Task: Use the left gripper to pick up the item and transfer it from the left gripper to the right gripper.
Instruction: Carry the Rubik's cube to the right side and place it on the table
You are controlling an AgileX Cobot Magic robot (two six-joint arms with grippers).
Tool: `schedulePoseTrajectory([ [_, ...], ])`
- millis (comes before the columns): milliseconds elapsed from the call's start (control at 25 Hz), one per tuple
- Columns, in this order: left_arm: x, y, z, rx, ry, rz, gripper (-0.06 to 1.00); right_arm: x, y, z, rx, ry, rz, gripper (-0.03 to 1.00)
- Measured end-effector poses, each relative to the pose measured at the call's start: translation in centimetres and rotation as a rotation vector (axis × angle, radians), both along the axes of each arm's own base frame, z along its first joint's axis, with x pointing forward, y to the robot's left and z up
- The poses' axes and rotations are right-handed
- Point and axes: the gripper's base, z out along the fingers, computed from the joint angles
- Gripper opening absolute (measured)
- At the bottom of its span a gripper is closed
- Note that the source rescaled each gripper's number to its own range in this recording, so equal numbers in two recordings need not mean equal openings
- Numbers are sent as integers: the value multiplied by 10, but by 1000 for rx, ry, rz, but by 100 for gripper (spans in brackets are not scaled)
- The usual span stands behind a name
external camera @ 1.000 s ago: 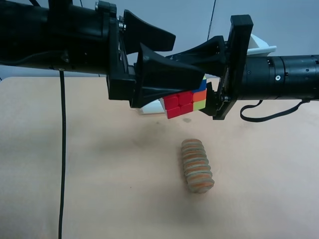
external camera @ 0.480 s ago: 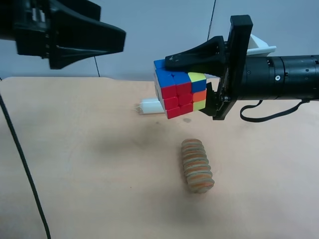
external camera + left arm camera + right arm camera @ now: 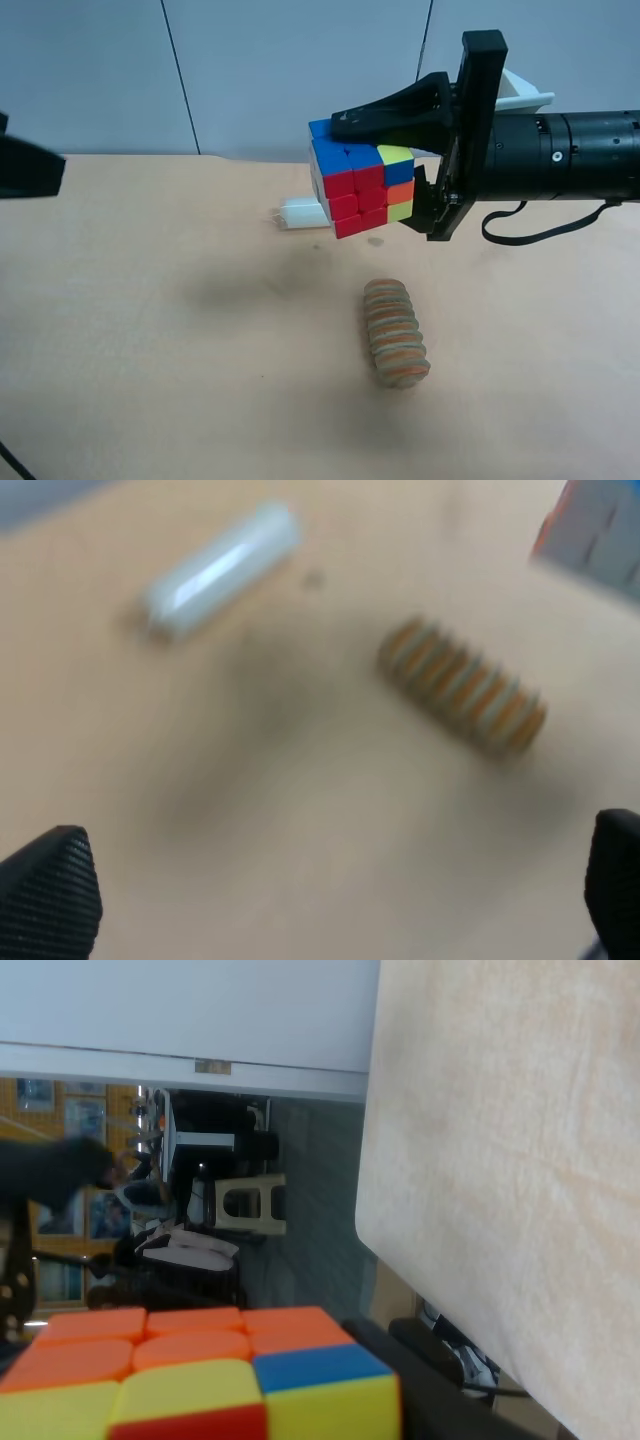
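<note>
Well, from where I'm standing the cube (image 3: 355, 185) hangs in the air over the middle of the table (image 3: 150, 350), toward its far edge. It's clamped btwn the jaws of the right gripper (image 3: 380, 170): one jaw lies across its top, the other is mostly hidden behind its lower side. The right wrist cam confirms it, w/ orange, yellow and blue stickers filling the close foreground.

The left gripper (image 3: 330, 895) is well apart from the cube, out over the table's left edge. Its jaws are spread wide w/ nothing btwn them.

So the hand-over looks done, imo. What's left is holding it properly:
- Keep the right jaws squeezed. The top jaw reaches most of the way across the cube, but a smooth plastic cube could slip or twist.
- Keep that arm steady, no jerks. The roll (image 3: 396, 332) sits on the table just nearer the front edge than the cube, and the white cylinder (image 3: 300, 213) lies near the far edge, so a dropped cube could knock either.
- Keep the left arm away from the cube.
</note>
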Motion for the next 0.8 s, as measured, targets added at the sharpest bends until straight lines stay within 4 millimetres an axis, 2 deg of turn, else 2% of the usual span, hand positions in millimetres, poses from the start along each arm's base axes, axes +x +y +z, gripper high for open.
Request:
schedulePoseTrajectory([
  [160, -24, 12, -2, 35, 65, 115, 99, 0, 0, 0, 0, 1, 0, 0],
  [280, -45, 22, -12, 57, 71, 197, 99, 0, 0, 0, -3, 0, 3, 0],
  [600, -107, 41, -44, 26, -38, 335, 99, -1, 0, -1, -17, -3, 15, 0],
  [800, -136, 52, -61, 30, -124, 404, 99, -2, 0, -2, -25, -5, 22, 0],
])
